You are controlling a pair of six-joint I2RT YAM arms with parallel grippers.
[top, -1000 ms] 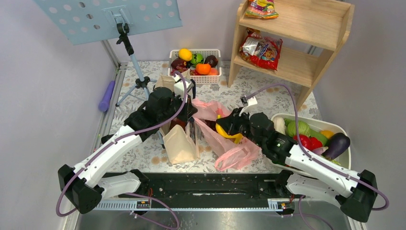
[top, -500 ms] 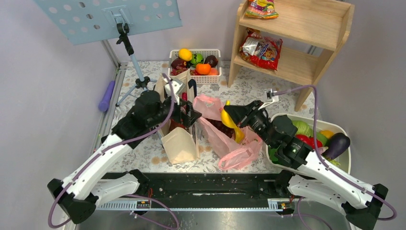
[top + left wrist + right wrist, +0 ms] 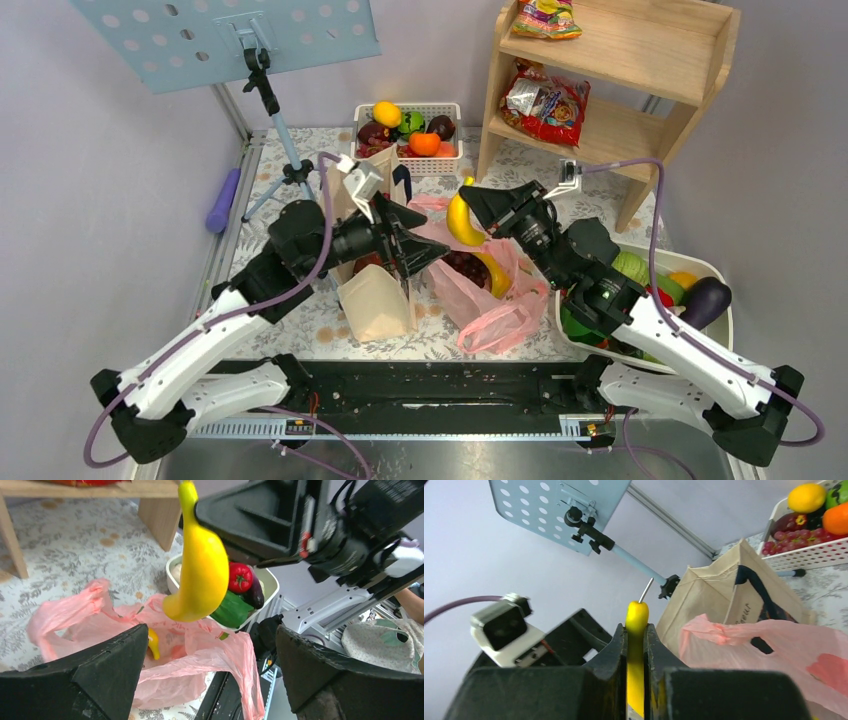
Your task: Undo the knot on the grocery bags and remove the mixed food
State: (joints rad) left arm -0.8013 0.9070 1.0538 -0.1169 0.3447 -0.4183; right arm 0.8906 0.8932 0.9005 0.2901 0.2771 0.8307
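Observation:
A pink grocery bag [image 3: 490, 310] lies with its mouth open in the middle of the table; the knot is out of view. My right gripper [image 3: 472, 207] is shut on a yellow banana [image 3: 458, 222] and holds it in the air above the bag. Its fingers [image 3: 618, 647] pinch the banana [image 3: 637, 616] from both sides. A second banana [image 3: 496, 276] and dark grapes [image 3: 464, 268] rest inside the bag. My left gripper [image 3: 428, 250] hangs open just left of the bag. In the left wrist view, that open gripper [image 3: 210, 637] frames the pink bag [image 3: 200, 655] below the hanging banana [image 3: 200, 565].
A beige canvas tote [image 3: 375, 300] stands left of the bag. A white basket of fruit [image 3: 440, 162] sits at the back. A white tub of vegetables [image 3: 640, 250] is at the right, a wooden shelf [image 3: 620, 130] with snack packets behind it, and a tripod stand [image 3: 285, 150] at back left.
My left gripper has opened wide and swung right toward the bag. My right gripper has lifted the banana up out of the bag.

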